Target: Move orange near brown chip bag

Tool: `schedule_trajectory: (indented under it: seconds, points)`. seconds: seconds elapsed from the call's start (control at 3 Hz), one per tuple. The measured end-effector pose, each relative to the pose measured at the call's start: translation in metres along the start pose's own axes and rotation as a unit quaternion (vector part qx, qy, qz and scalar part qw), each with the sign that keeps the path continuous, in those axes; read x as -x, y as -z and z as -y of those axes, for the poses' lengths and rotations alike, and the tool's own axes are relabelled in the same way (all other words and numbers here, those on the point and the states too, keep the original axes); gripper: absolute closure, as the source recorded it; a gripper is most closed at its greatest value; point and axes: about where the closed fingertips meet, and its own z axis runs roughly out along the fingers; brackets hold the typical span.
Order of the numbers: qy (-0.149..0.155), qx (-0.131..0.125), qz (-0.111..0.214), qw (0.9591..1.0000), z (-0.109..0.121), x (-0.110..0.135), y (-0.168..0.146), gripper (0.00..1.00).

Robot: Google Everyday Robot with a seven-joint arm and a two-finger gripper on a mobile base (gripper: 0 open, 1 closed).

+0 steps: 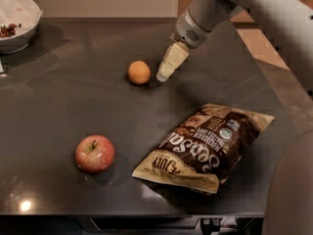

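the hand [164, 74] hangs low over the dark desk [73, 102] in the upper middle of the view, its cream tip tilted down toward 7 o'clock from the grey wrist. the arm [254, 4] comes in from the 1 o'clock corner. whether the hand is apart or together i cannot tell from this angle; it holds nothing.

the orange [139, 72] sits on the desk just beside the hand's tip, at its 9 o'clock, with a thin gap between them, so they are not touching.

the brown chip bag [208, 146] lies flat at the orange's 5 o'clock, well apart from it, toward the near right part of the desk. its long side runs from 8 o'clock up to 2 o'clock, with the white script facing up.

a red-yellow apple [95, 153] stands stem-up at the orange's 7 o'clock, near the front edge and to the bag's 9 o'clock, apart from it.

a white bowl [14, 40] rests at the far 10 o'clock corner, partly cut off, with some dark bits inside.
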Motion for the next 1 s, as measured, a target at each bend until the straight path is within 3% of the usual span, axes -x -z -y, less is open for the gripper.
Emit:
schedule_trajectory:
  seconds: [1.0]
  points:
    - [-0.005, 0.025, -0.002, 0.9997, 0.012, 0.022, -0.065, 0.00]
